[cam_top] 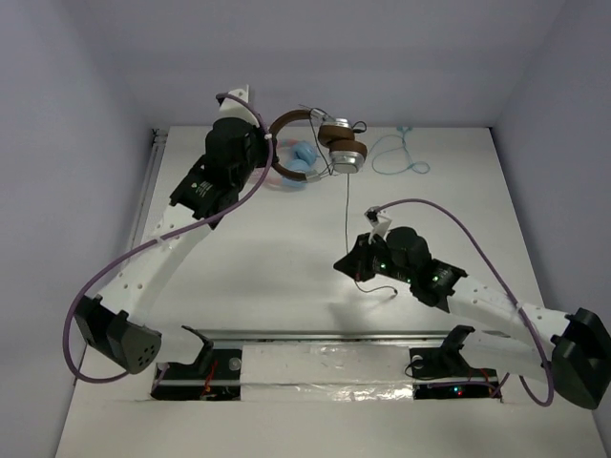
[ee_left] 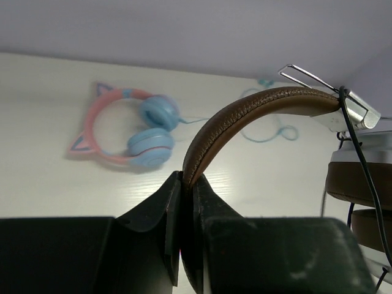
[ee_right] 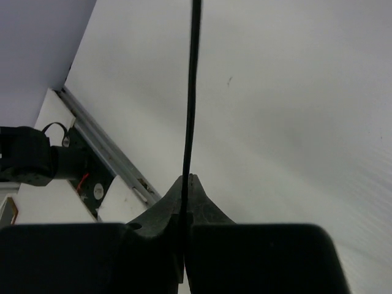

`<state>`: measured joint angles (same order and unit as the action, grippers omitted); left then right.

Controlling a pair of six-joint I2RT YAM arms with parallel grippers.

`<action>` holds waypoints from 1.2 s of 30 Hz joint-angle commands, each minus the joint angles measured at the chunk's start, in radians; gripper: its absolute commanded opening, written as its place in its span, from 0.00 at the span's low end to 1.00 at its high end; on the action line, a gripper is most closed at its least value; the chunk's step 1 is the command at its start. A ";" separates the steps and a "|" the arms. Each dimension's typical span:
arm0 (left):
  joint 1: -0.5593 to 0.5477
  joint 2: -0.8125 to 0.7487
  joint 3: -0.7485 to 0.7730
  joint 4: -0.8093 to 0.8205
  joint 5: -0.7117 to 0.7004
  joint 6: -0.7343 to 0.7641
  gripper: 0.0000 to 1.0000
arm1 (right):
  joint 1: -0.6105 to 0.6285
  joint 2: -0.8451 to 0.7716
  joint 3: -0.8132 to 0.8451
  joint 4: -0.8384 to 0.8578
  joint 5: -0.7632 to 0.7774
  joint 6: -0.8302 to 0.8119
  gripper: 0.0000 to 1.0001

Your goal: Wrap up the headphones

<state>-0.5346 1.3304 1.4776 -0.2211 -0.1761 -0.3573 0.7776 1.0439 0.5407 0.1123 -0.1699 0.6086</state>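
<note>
The left gripper is clenched on the brown headband of the headphones. It holds them above the far part of the table, close to the back wall. The silver earcups hang on the right side of this gripper.

The thin black cable runs straight from the earcups toward the near side. There the right gripper pinches it between closed fingers, and a short loose end hangs in the air just beside it.

The pink and blue headphones lie flat under the brown ones. A light blue cable lies to their right, near the far edge. Bare white surface shows between the black cable and the left edge rail.

Only the left wrist view shows the black cable crossing the metal slider. The right wrist view shows the cable gripped and taut, and nothing of the headphones.
</note>
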 commanded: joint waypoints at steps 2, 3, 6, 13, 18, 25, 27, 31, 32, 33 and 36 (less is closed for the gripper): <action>0.007 -0.027 -0.083 0.170 -0.209 -0.052 0.00 | 0.073 -0.050 0.117 -0.219 0.067 -0.001 0.00; 0.007 -0.023 -0.103 0.180 -0.248 -0.052 0.00 | 0.087 -0.051 0.134 -0.273 0.070 0.000 0.00; 0.007 -0.019 -0.186 0.215 -0.295 -0.074 0.00 | 0.129 -0.039 0.202 -0.331 0.046 0.011 0.00; 0.030 -0.002 -0.260 0.287 -0.171 -0.170 0.00 | 0.207 0.062 0.294 -0.384 0.032 -0.007 0.00; 0.030 0.020 -0.250 0.250 -0.246 -0.140 0.00 | 0.284 0.102 0.390 -0.453 0.041 -0.026 0.00; 0.008 -0.035 -0.428 0.249 -0.318 -0.085 0.00 | 0.315 0.126 0.608 -0.674 0.127 -0.122 0.00; -0.005 -0.059 -0.465 0.236 -0.344 -0.081 0.00 | 0.315 0.149 0.648 -0.748 0.174 -0.158 0.00; -0.053 -0.102 -0.502 0.134 -0.359 -0.085 0.00 | 0.315 0.176 0.738 -0.838 0.270 -0.208 0.00; -0.067 -0.111 -0.508 0.117 -0.355 -0.085 0.00 | 0.315 0.179 0.772 -0.852 0.291 -0.228 0.00; -0.083 -0.120 -0.514 0.105 -0.347 -0.086 0.00 | 0.315 0.182 0.791 -0.873 0.299 -0.240 0.00; -0.113 -0.160 -0.531 0.051 -0.341 -0.081 0.00 | 0.315 0.206 0.859 -0.922 0.345 -0.285 0.00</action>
<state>-0.6262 1.2549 0.9417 -0.1814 -0.4957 -0.4259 1.0870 1.2427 1.3079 -0.7246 0.0921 0.4015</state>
